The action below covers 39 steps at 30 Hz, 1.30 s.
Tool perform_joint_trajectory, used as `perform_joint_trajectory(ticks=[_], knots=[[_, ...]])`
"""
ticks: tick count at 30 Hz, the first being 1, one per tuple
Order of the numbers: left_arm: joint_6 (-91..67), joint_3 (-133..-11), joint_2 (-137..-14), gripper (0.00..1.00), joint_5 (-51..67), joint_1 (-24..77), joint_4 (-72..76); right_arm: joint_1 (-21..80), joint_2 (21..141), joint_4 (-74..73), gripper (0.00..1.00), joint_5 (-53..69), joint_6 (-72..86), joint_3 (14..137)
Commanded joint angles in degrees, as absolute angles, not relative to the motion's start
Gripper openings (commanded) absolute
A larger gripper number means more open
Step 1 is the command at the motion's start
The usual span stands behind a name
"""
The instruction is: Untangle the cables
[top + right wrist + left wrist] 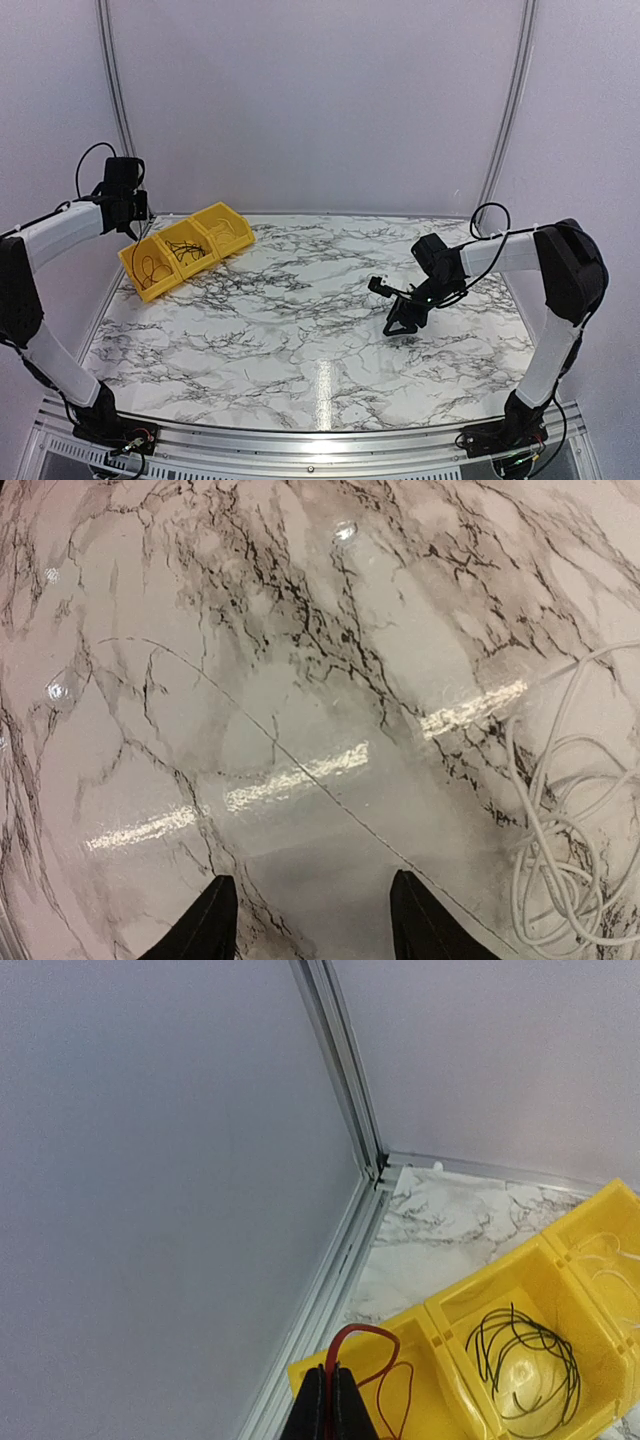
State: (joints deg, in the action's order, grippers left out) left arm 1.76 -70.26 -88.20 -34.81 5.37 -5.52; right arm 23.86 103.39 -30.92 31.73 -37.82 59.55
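The left gripper [328,1400] hangs above the far-left corner of the marble table [300,330]. Its fingers are pressed together, pinching a thin red wire [356,1330]. The wire arches up from the fingertips and trails down into the leftmost compartment of the yellow bin [440,1312], which sits at the far left of the table. In the middle compartment lies a loose coil of black wires [525,1360]. The rightmost compartment holds a few pale wires [608,1260], faint against the plastic.

On the right side of the table, the right gripper [315,925] sits low over the marble with its fingers spread and nothing between them. A white cable [560,870] lies in loose loops on the marble just to its right, apart from the fingers.
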Motion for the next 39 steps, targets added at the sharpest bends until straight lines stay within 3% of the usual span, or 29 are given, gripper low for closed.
perform_joint_trajectory(ticks=[1,23,24,26,29,32,39], knots=[[-5.0,-67.0,-88.4,0.00,-31.6,5.7,-7.0,24.4,104.2,-31.7,0.53,31.2,-38.5,60.9],[-10.8,-74.9,-107.0,0.00,-30.4,5.6,-22.5,24.4,103.9,-32.0,0.53,30.1,-39.1,60.7],[-10.8,-75.2,-106.8,0.02,-30.4,5.6,-22.8,24.4,103.9,-31.9,0.53,30.1,-39.1,60.7],[-10.6,-75.8,-106.1,0.20,-30.2,5.6,-23.6,24.4,103.9,-32.0,0.53,30.1,-39.1,60.8],[-10.6,-76.3,-104.2,0.35,-29.4,5.6,-24.3,24.4,104.1,-32.0,0.53,30.2,-39.1,60.8],[-10.5,-76.2,-101.5,0.43,-29.0,5.6,-24.4,24.4,104.2,-32.0,0.53,30.3,-39.2,60.9],[-8.3,-76.7,-95.5,0.51,-27.3,5.6,-24.2,24.4,102.9,-32.2,0.53,29.8,-39.1,61.3]])
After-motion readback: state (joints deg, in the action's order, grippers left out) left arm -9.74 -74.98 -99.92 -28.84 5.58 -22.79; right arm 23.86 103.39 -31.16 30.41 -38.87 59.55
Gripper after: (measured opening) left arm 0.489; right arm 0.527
